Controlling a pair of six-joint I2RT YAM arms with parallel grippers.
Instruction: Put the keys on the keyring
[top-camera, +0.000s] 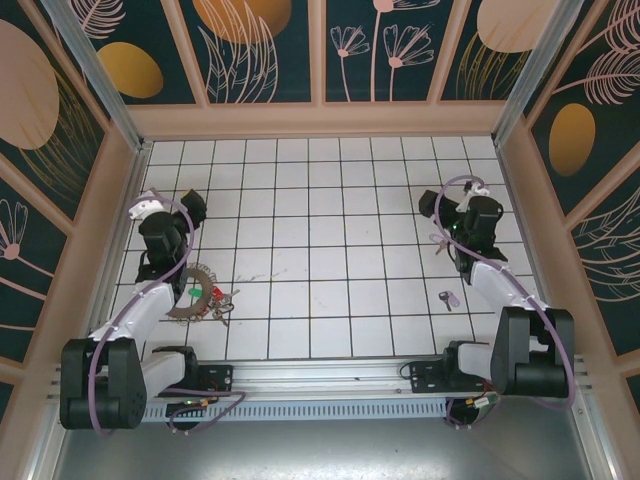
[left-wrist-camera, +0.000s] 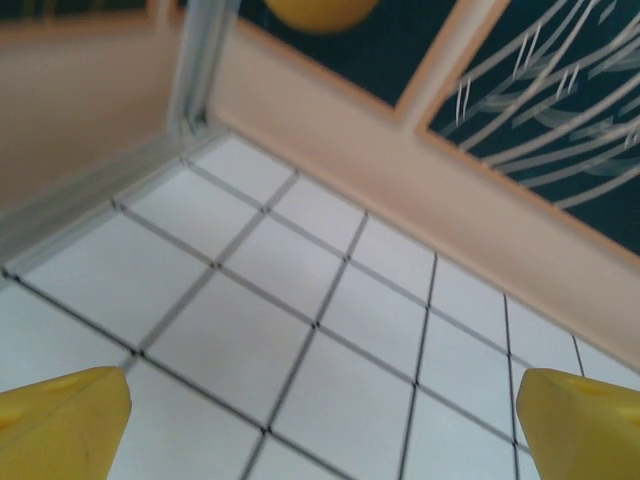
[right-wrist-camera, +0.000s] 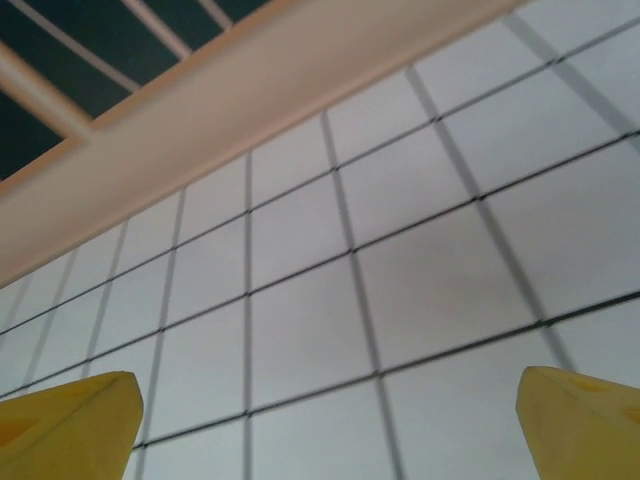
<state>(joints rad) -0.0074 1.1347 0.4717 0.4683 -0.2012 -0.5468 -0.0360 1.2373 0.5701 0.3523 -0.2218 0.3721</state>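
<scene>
On tiles: one keyring | two stray keys | left tool, right tool released

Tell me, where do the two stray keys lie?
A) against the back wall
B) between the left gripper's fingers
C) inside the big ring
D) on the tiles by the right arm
D: the keys lie on the tiles beside the right arm, far from the keyring.

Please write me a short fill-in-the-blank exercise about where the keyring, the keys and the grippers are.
1. The keyring lies on the ___ half of the table.
2. Two keys lie apart on the ___ half.
3. The left gripper and the right gripper are both ___, holding nothing.

Missing words: left; right; open.
</scene>
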